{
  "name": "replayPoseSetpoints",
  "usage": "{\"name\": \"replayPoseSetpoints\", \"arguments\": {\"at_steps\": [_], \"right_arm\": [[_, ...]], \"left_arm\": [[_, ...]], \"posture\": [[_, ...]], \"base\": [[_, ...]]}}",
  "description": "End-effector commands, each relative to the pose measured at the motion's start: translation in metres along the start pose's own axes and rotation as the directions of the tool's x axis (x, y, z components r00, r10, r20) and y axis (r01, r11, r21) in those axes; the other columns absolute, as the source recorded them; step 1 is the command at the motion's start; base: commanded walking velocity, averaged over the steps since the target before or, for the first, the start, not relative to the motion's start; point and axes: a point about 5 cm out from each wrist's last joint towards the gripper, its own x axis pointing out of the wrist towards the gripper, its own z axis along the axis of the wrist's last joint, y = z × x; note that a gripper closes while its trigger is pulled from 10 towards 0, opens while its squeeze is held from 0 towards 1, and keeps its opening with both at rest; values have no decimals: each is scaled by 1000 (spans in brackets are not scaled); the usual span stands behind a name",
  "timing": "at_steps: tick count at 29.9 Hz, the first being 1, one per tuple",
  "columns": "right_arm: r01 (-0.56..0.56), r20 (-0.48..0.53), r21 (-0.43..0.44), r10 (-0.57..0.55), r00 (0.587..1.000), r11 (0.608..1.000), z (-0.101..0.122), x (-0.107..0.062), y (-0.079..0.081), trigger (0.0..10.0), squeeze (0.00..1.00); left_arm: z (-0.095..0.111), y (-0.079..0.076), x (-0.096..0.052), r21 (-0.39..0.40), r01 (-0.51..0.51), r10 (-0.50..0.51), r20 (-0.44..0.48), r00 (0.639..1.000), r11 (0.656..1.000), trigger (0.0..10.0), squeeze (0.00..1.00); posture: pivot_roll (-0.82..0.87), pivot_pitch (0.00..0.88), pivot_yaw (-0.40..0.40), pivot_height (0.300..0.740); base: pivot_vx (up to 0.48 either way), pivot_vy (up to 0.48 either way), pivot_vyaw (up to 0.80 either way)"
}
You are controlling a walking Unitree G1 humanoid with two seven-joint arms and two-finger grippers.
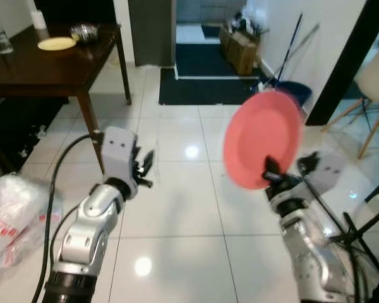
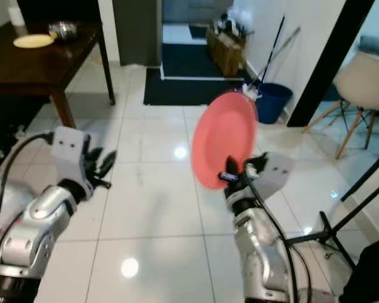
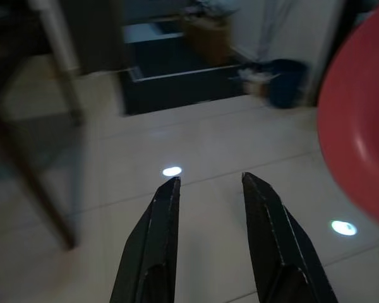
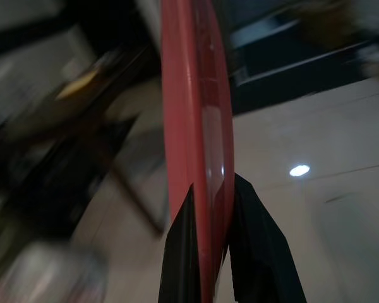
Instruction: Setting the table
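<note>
Your left claw (image 1: pixel 145 170) hangs empty, its fingers a little apart over the white tiled floor (image 1: pixel 177 208). Your right claw (image 1: pixel 270 172) is closed on the lower rim of the red plate (image 1: pixel 262 139), held upright on edge, well apart from the table (image 1: pixel 50 69).

Risks, as I judge them: the grip is only a thin pinch on the rim, so a jolt while walking could let the plate pivot or slip and break on the hard tiles. Swinging it wide could also knock the broom handles (image 1: pixel 294 44) by the blue bucket (image 1: pixel 297 93).

The dark wooden table sits far left, already carrying a yellow plate (image 1: pixel 57 43) and a metal bowl (image 1: pixel 84 31). A doorway with a dark mat (image 1: pixel 208 88) lies ahead, and a pale chair (image 1: pixel 376 88) stands at right.
</note>
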Motion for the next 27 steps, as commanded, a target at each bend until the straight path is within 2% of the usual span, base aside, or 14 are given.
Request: {"name": "replayPoseSetpoints", "arguments": {"at_steps": [1,3,4,5,6,7,9,11,12,14,18,20,23,27], "right_arm": [[-83,-111,-10,81,990,996,-24,-6,10,10000,0],[-133,-158,-22,128,979,991,-36,-11,15,10000,0],[-133,-158,-22,128,979,991,-36,-11,15,10000,0],[-147,-180,-37,138,974,988,-41,-13,16,10000,0],[-148,-185,-41,138,973,988,-42,-14,16,10000,0],[-148,-185,-41,138,973,988,-42,-14,16,10000,0],[-143,-193,-62,128,973,988,-45,-15,14,10000,0],[-133,-191,-74,116,975,988,-45,-15,12,10000,0],[-125,-189,-86,107,976,989,-44,-15,9,10000,0],[-125,-189,-86,107,976,989,-44,-15,9,10000,0],[-68,-192,-158,37,981,985,-44,-19,-10,10000,0],[-58,-195,-188,20,981,980,-44,-20,-14,10000,0],[-33,-182,-259,-16,983,965,-40,-20,-22,10000,0],[-15,-159,-278,-31,987,960,-34,-18,-25,10000,0]], "left_arm": [[-22,17,-7,31,-121,123,-72,990,992,10000,0],[-38,36,-15,77,-250,257,-113,960,965,10000,0],[-38,36,-15,77,-250,257,-113,960,965,10000,0],[-51,53,-25,106,-356,369,-142,919,928,10000,0],[-56,59,-29,117,-394,409,-153,900,911,10000,0],[-56,59,-29,117,-394,409,-153,900,911,10000,0],[-67,71,-39,154,-450,473,-182,862,879,10000,0],[-74,75,-45,140,-464,484,-211,849,875,10000,0],[-80,77,-50,127,-458,475,-235,848,880,10000,0],[-80,77,-50,127,-458,475,-235,848,880,10000,0],[-89,69,-59,62,-389,391,-269,880,919,10000,0],[-88,64,-58,49,-364,363,-261,894,930,10000,0],[-78,48,-47,27,-305,304,-211,929,952,10000,0],[-71,42,-41,21,-280,279,-174,944,960,10000,0]], "posture": [[52,115,43,740],[53,117,25,740],[53,117,25,740],[53,119,11,740],[54,119,8,740],[54,119,8,740],[57,121,-6,740],[54,127,-13,740],[55,126,-17,740],[55,126,-17,740],[46,126,-20,740],[45,126,-21,740],[32,123,-23,740],[23,118,-24,740]], "base": [[0,0,0],[0,0,0],[0,0,0],[0,0,0],[0,0,0],[0,0,0],[0,0,0],[0,0,0],[0,0,0],[0,0,0],[0,0,0],[0,0,0],[0,0,0],[0,0,0]]}}
